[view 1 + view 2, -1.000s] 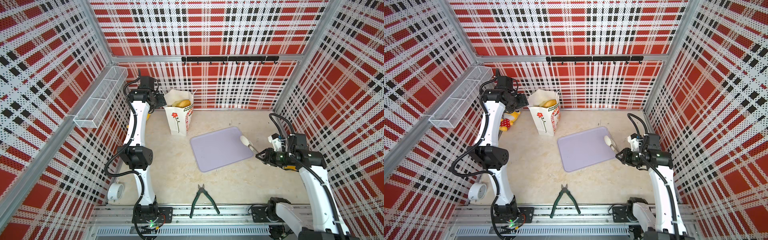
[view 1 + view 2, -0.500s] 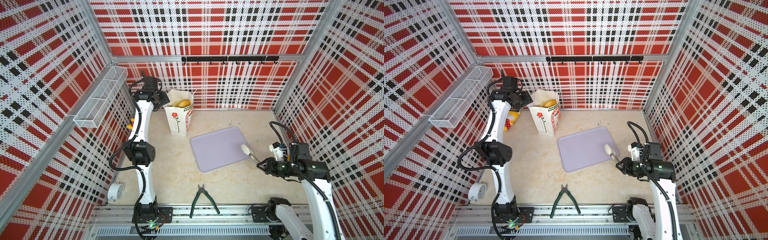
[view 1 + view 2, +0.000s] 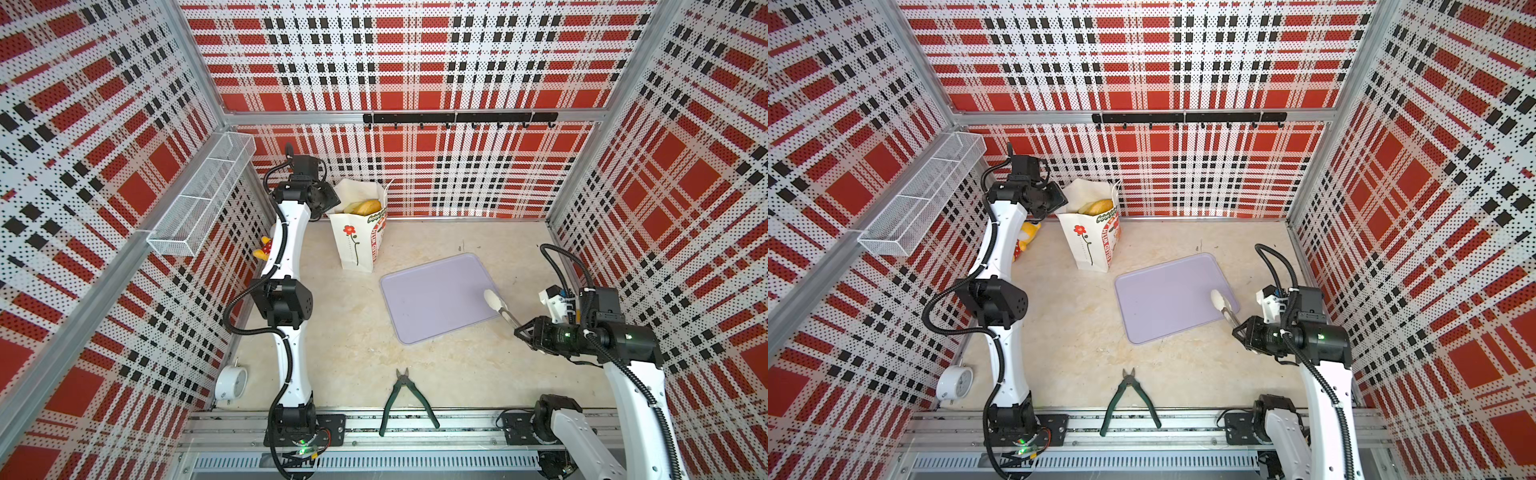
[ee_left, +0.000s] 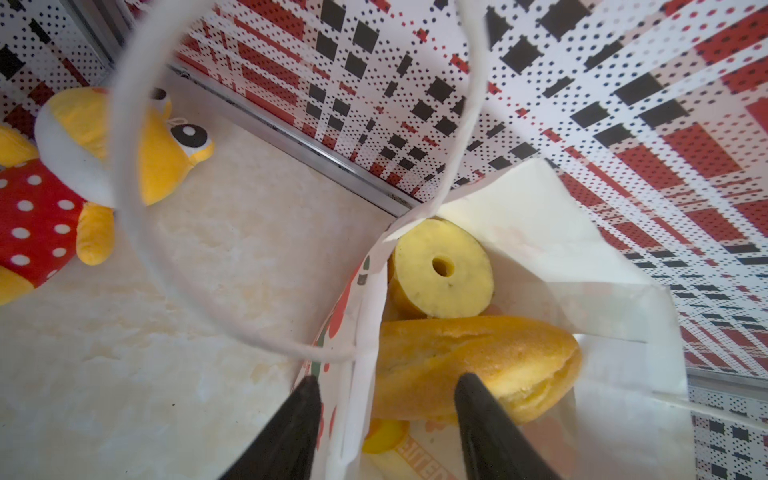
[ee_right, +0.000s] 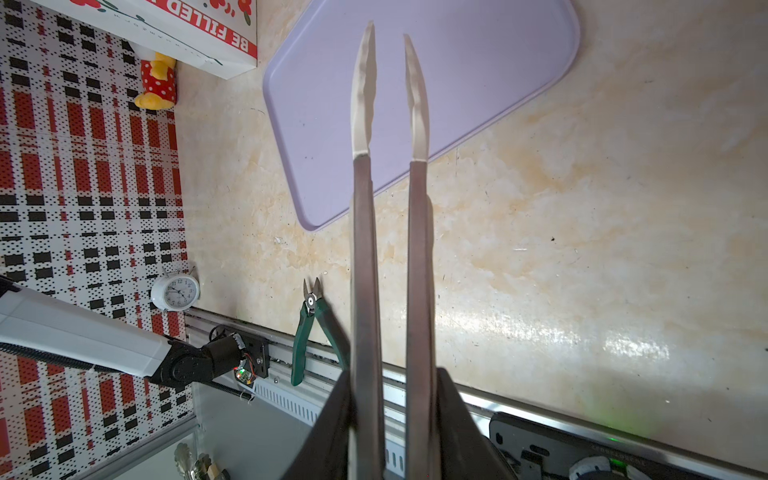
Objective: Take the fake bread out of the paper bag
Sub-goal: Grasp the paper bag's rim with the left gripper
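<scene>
Starting in both top views, nothing is out yet. The fake bread (image 3: pixel 365 206) fills the mouth of the paper bag (image 3: pixel 357 245), which stands upright at the back of the desk (image 3: pixel 353 332), and the lilac tray (image 3: pixel 432 299) is bare. The left hand (image 3: pixel 328 199) has moved in to the bag's rim. The right hand (image 3: pixel 521 330), clenched on tongs (image 3: pixel 496 303), has drawn back slightly.

In the left wrist view, the fingers (image 4: pixel 490 432) stand apart and straddle the bag wall, one of them over the long loaf (image 4: pixel 478 353).

In the right wrist view, the tong tips hang over the tray's edge.
</scene>
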Controlling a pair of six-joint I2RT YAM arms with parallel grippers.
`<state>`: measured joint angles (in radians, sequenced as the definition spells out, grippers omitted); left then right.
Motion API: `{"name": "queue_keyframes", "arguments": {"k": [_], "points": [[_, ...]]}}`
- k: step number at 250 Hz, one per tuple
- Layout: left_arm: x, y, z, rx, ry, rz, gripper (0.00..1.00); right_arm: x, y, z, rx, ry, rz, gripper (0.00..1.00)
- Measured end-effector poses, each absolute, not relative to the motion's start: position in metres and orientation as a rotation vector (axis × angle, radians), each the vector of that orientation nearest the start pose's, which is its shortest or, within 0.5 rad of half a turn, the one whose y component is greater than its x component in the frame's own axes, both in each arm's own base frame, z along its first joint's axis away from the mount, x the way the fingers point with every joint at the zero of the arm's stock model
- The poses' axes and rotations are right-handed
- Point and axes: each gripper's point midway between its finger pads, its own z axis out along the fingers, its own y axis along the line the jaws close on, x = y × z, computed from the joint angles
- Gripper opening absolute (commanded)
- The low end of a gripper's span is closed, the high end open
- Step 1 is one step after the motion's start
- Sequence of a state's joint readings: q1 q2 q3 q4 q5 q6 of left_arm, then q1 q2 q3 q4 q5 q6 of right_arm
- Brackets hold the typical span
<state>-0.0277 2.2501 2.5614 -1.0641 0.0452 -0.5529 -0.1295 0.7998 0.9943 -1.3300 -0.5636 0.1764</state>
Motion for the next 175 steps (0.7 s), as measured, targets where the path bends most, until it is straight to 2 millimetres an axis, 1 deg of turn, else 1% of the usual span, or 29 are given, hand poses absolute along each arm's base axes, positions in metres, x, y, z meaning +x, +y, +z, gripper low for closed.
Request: {"name": "queue_keyframes", "arguments": {"k": [23,80,112,137,175], "points": [[0.582,-0.025,0.282,-0.589,2.27,-0.35,0.54,0.168,0.071,0.21,0.233,2.617,0.77,0.3],[0.587,-0.025,0.272,-0.606,2.281,-0.356,0.52,0.167,0.07,0.206,0.244,2.628,0.766,0.3],[0.587,-0.024,0.271,-0.619,2.279,-0.364,0.44,0.166,0.07,0.204,0.249,2.632,0.763,0.3],[0.588,-0.024,0.273,-0.623,2.272,-0.375,0.34,0.166,0.07,0.204,0.253,2.631,0.762,0.3],[0.589,-0.024,0.275,-0.626,2.266,-0.383,0.31,0.166,0.07,0.204,0.26,2.633,0.763,0.3]]}}
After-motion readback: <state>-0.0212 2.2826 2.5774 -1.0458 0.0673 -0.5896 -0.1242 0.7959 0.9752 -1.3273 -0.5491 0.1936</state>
